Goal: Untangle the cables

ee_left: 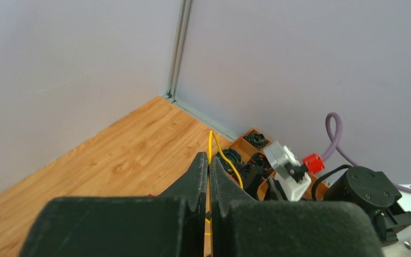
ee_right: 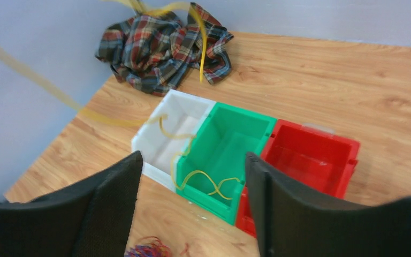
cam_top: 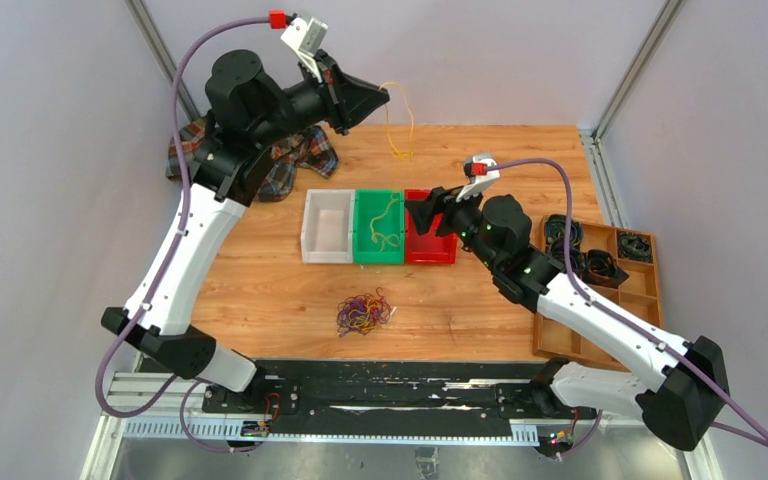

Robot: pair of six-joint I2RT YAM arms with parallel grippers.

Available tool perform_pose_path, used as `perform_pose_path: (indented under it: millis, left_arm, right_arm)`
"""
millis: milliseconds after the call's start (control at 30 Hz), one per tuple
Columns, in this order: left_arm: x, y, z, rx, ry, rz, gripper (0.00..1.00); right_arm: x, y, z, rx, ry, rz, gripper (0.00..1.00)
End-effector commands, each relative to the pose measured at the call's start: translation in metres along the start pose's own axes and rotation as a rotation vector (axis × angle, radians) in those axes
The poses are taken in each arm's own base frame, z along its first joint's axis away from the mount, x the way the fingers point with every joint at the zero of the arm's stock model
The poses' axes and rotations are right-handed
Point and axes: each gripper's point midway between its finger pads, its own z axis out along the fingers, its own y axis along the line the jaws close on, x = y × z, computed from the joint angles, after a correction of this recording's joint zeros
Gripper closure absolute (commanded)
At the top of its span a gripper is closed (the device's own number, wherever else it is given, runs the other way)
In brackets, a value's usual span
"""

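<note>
Yellow cable (ee_left: 210, 143) pinched in my left tool (cam_top: 385, 97), high behind green bin (cam_top: 378, 259), lower loops inside bin. My right tool (cam_top: 420, 212) wide, empty, just right of bin. Cable tangle (cam_top: 363, 312) on worktop (cam_top: 260, 290) before bin.

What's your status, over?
Left gripper shut on yellow cable, raised. Right gripper open, empty, above the bins. Tangled cables lie on table. Nothing blocking.

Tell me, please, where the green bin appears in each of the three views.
Top external: green bin at table centre, between the white bin and red bin.
Left wrist: not in view.
Right wrist: picture centre, right of the white bin.
Shared landmark: the yellow cable, visible in all three views.
</note>
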Motion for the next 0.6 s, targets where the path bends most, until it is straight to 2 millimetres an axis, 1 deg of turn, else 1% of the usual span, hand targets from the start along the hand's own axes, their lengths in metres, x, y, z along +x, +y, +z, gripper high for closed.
perform_pose_path:
  millis: [0, 67, 167, 233, 267, 333, 433, 500, 533, 567]
  left_arm:
    - [-0.023, -0.014, 0.010, 0.036, -0.035, 0.086, 1.00]
    - [-0.026, -0.014, 0.019, 0.044, -0.037, 0.093, 1.00]
    - [-0.029, -0.017, 0.028, 0.052, -0.042, 0.109, 1.00]
    - [-0.031, -0.020, 0.034, 0.065, -0.043, 0.117, 1.00]
    - [-0.035, -0.024, 0.034, 0.072, -0.051, 0.125, 1.00]
    - [-0.038, -0.029, 0.036, 0.084, -0.059, 0.131, 1.00]
    - [-0.047, -0.037, 0.033, 0.103, -0.079, 0.133, 1.00]
    - [-0.051, -0.042, 0.031, 0.116, -0.089, 0.136, 1.00]
    - [-0.052, -0.044, 0.030, 0.120, -0.091, 0.136, 1.00]
    - [-0.051, -0.044, 0.029, 0.122, -0.088, 0.132, 1.00]
  right_arm:
    - [0.004, -0.006, -0.008, -0.014, 0.035, -0.072, 0.24]
    - [0.004, -0.007, -0.011, -0.014, 0.036, -0.091, 0.21]
    - [0.003, -0.004, -0.014, -0.041, 0.028, -0.122, 0.19]
    - [-0.002, -0.002, -0.013, -0.050, 0.024, -0.148, 0.18]
    - [-0.005, -0.004, -0.011, -0.040, 0.023, -0.156, 0.18]
    - [-0.011, -0.007, -0.005, -0.019, 0.028, -0.168, 0.17]
    - [-0.019, -0.016, 0.011, 0.038, 0.057, -0.185, 0.17]
    - [-0.027, -0.025, 0.020, 0.092, 0.057, -0.205, 0.21]
    - [-0.031, -0.029, 0.024, 0.115, 0.052, -0.209, 0.24]
    - [-0.037, -0.031, 0.028, 0.124, 0.040, -0.207, 0.29]
